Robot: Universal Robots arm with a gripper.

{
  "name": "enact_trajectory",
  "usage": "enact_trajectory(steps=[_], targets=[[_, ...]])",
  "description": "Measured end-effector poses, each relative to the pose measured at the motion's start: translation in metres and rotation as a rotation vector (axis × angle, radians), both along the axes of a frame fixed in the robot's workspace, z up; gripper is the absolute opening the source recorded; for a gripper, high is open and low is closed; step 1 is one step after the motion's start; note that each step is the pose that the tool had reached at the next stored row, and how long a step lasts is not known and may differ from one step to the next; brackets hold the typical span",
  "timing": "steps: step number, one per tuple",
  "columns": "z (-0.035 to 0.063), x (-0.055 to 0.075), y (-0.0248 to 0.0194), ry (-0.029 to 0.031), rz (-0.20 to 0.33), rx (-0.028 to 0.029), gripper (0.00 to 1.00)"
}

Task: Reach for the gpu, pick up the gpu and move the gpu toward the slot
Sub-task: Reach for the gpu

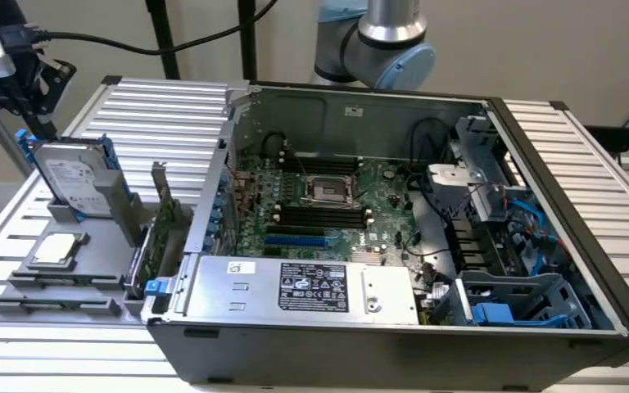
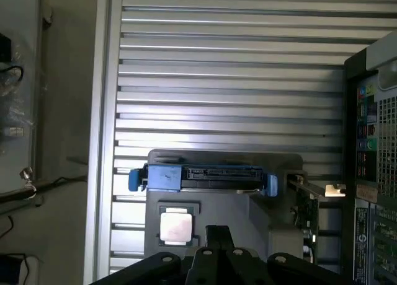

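The gpu (image 1: 161,219) stood up on its thin edge in a gray holder (image 1: 52,309) on the counter (image 1: 151,106), between the hard drive (image 1: 74,176) and the side wall of the open computer case (image 1: 347,106). It looked light and stiff but easy to hurt. It was a thin green board with tiny parts on its faces, so hard squeezing or bending would be bad for it. The best place to hold it was probably its top edge, up near the silver metal end, pinching the flat sides gently. The gripper (image 1: 30,102) hung above the holder, over by the hard drive on the exterior view's left, well apart from the card and touching nothing. I could not tell if its jaws were open or shut, but they seemed to hold nothing. The tall hard drive with blue rails stood near the card, and the case wall was just beside it on the other side — so there was little room around it. A small square chip (image 1: 56,248) lay low in the holder, out of the way.
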State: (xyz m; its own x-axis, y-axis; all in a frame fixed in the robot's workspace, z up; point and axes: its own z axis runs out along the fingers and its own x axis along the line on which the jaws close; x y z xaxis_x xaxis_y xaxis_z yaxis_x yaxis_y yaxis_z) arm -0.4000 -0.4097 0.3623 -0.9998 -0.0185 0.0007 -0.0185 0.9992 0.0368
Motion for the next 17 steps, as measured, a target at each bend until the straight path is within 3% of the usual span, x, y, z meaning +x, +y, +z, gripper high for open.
enact_trajectory(steps=[8,12,17], targets=[[-0.0039,0.010,-0.0266,-0.0003,0.000,0.0001,0.11],[-0.0061,0.025,-0.0360,-0.0001,0.000,0.0000,0.11],[-0.0093,0.048,-0.0433,-0.0002,0.000,0.0001,0.11]])
